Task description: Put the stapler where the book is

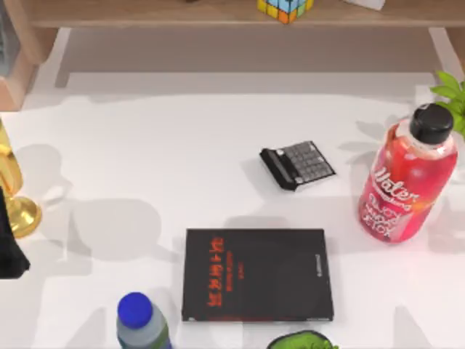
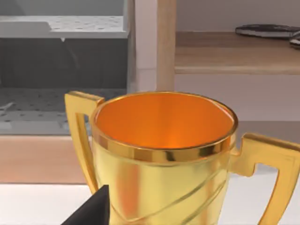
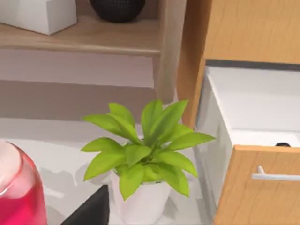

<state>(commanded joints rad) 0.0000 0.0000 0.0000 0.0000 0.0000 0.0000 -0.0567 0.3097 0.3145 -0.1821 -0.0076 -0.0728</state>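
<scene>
The book lies flat near the table's front centre, black with red lettering on its cover and nothing on top of it. The stapler is out of view. My left arm is a dark shape parked at the table's left edge beside a gold trophy. A dark part of my left gripper sits just in front of the trophy cup. A dark part of my right gripper sits near a potted plant at the table's right side.
A small black calculator lies behind the book. A red bottle stands at the right. A blue-capped bottle and a green object sit at the front edge. A wooden shelf with a colour cube runs along the back.
</scene>
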